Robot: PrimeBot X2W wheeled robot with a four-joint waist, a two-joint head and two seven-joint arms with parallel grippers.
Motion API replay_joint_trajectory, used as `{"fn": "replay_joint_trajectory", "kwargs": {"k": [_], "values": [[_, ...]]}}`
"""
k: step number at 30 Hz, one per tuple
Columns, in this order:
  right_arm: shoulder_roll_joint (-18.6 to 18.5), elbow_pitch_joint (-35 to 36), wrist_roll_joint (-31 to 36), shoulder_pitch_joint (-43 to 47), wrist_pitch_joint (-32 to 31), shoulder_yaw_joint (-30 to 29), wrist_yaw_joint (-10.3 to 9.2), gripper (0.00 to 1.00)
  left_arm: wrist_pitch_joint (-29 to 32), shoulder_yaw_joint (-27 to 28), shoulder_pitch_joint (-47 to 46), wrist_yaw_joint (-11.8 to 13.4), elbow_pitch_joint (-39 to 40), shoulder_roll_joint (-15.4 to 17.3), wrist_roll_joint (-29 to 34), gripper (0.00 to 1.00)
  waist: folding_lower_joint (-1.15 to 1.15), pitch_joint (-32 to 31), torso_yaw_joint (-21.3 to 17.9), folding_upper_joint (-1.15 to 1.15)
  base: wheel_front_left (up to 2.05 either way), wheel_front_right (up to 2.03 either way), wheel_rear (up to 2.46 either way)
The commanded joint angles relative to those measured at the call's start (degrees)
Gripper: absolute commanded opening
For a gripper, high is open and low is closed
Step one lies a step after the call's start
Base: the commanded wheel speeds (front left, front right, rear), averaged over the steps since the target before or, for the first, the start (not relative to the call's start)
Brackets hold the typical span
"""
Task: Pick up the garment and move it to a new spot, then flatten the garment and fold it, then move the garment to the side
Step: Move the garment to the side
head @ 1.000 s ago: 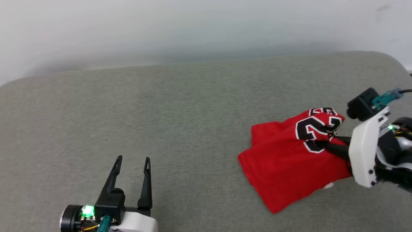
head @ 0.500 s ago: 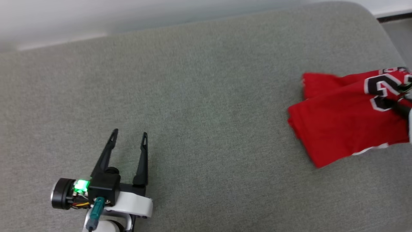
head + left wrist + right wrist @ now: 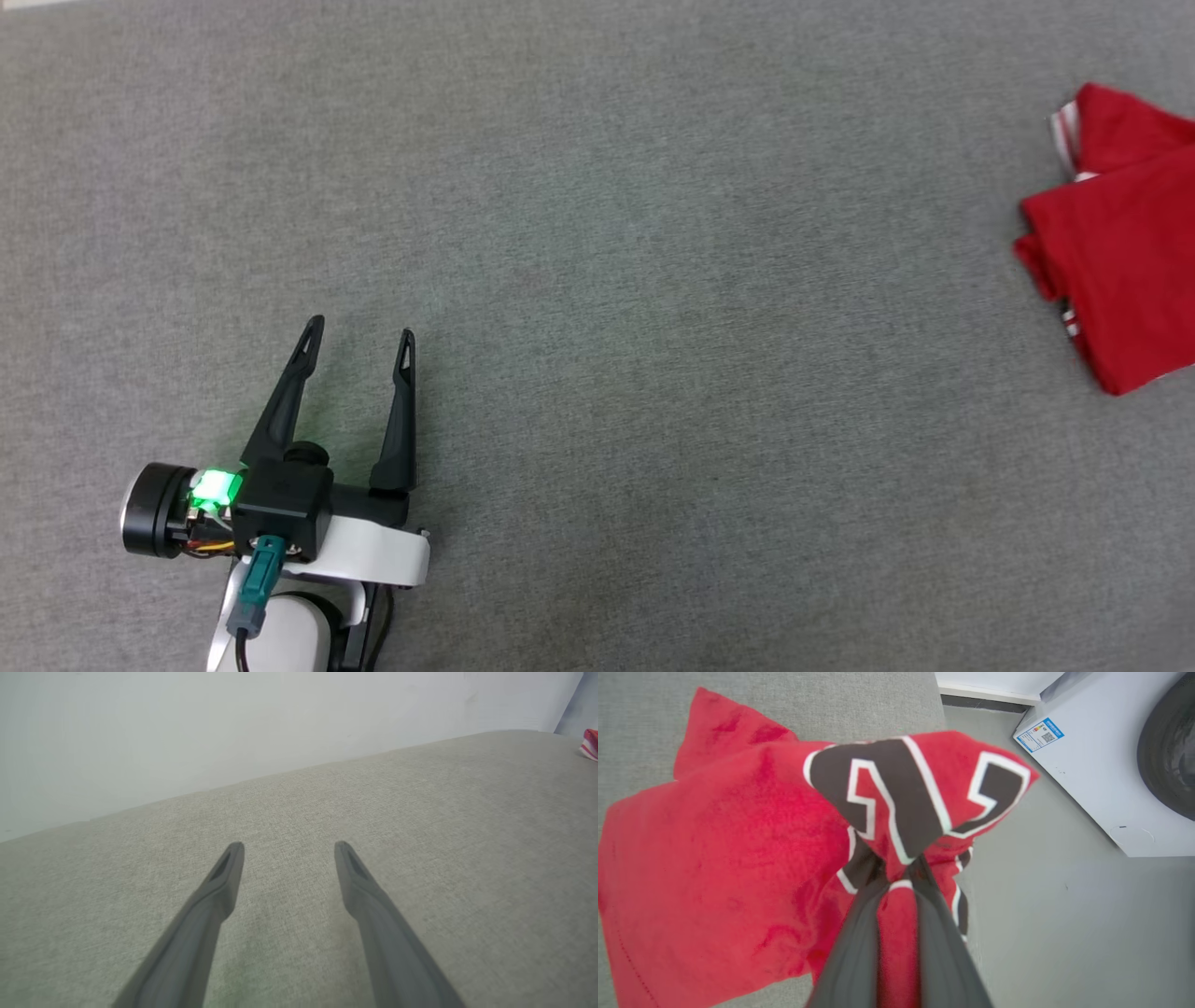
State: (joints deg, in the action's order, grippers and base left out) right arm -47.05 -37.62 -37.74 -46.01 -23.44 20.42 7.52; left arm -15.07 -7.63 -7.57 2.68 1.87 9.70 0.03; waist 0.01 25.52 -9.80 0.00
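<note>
A broad grey fabric surface (image 3: 653,280) takes up most of the scene. Its weave is fine and even, with a faint darker patch on it under the left tool in the left wrist view. In that view the surface (image 3: 420,812) runs back to a softly rounded far edge, and behind that edge stands a plain white wall (image 3: 233,728).

The left tool (image 3: 362,326) sits over the near left part of the surface. Its two dark fingers are spread wide with nothing between them, and a green light glows on its wrist. Seen along the fingers, the left tool (image 3: 288,844) points across bare fabric toward the surface's far edge.

The garment (image 3: 1120,252), red with a bit of red-and-white striped trim, is bunched at the surface's right edge and well apart from the left tool. In the left wrist view a small corner of it (image 3: 589,744) shows at the surface's far right.

From the right wrist, the right tool (image 3: 899,870) is closed tight on a fold of the garment (image 3: 714,858), pinching it just below the black, white-outlined numerals. The rest of the cloth drapes down onto the surface (image 3: 831,700).

Past the surface's right edge lies a smooth grey floor (image 3: 1064,928). On it stands a white appliance (image 3: 1101,765) with a dark round door (image 3: 1171,746) and a small blue label (image 3: 1038,734).
</note>
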Motion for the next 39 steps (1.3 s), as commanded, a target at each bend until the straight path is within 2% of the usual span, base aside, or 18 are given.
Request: {"fn": "replay_joint_trajectory", "kwargs": {"k": [1,8,9,10,11,19,25,33,39], "values": [[0.17,-1.44,1.49,-1.3,0.53,-0.79,-0.06,0.0,-0.13,-0.11,-0.58,0.16,0.36,0.11,0.17,1.0,-0.01,0.71,0.62,0.0,0.0,0.0,0.0],[2.73,-7.39,6.28,-1.99,2.69,-5.1,-0.06,0.0,-0.13,-0.2,-0.01,0.72,0.27,0.04,-0.17,1.0,-0.01,0.21,0.89,0.0,0.0,0.0,0.0],[3.3,-8.01,6.69,-1.97,2.95,-5.67,-0.06,0.28,-0.13,-0.22,0.14,0.77,0.19,-0.06,-0.3,1.0,-0.01,-0.19,0.85,0.0,0.0,0.0,0.0],[3.76,-8.13,7.4,-1.84,3.41,-5.85,-0.06,0.82,-0.13,-0.25,0.23,0.8,0.11,-0.17,-0.41,1.0,-0.01,-0.7,0.82,0.0,0.0,0.0,0.0],[3.92,-8.2,8.05,-1.7,3.81,-6.02,-0.06,1.0,-0.13,-0.36,0.3,0.84,0.02,-0.3,-0.47,1.0,-0.01,-1.28,0.81,0.0,0.0,0.0,0.0],[3.62,-3.75,15.65,0.04,12.39,-7.76,-0.06,1.0,-0.13,-0.47,2.42,1.48,-0.97,-1.51,-1.2,1.0,-0.01,-8.03,1.29,0.0,0.0,0.0,0.0],[5.96,4.12,20.23,1.97,22.73,-11.94,-0.06,1.0,-0.13,-0.33,5.78,2.29,-1.04,-2.6,-1.49,1.0,-0.01,-13.35,2.23,0.0,0.0,0.0,0.0],[15.98,16.61,25.39,10.26,34.7,-17.42,-0.05,1.0,-0.13,-0.03,9.34,2.72,-1.14,-3.41,-1.6,1.0,-0.01,-18.38,4.36,0.0,0.0,0.0,0.0],[25.03,25.52,27.6,19.69,37.85,-19.04,-0.05,1.0,-0.13,0.08,11.08,2.81,-1.67,-3.7,-1.33,1.0,-0.01,-21.41,6.53,0.0,0.0,0.0,0.0]]}}
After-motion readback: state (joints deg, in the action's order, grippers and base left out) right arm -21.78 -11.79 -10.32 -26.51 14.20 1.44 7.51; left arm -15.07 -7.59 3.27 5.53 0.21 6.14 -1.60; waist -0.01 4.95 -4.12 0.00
